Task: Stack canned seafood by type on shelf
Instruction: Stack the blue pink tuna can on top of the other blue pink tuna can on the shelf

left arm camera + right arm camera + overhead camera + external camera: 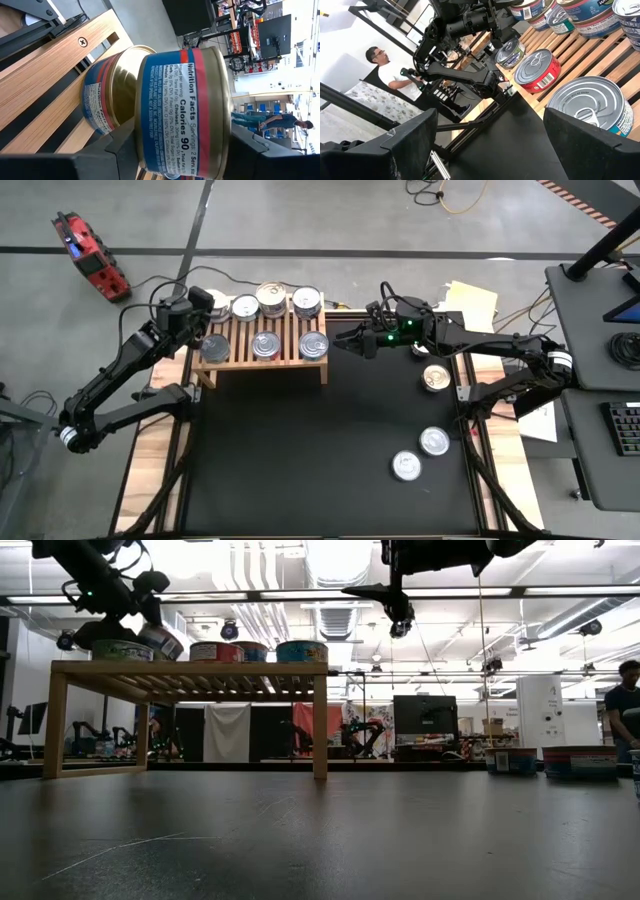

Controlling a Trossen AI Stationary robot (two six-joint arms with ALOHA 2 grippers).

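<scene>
The black desk (300, 460) carries the light-wood shelf (262, 362) at its far left, with tins in two rows on the slats. The left gripper (207, 330) sits over the shelf's left end, fingers grasping a blue-and-red labelled tin (182, 112) tilted against another tin there. The right gripper (352, 340) hovers beside the shelf's right end, fingers spread, holding nothing. Four loose tins (420, 442) lie on the desk's right side.
</scene>
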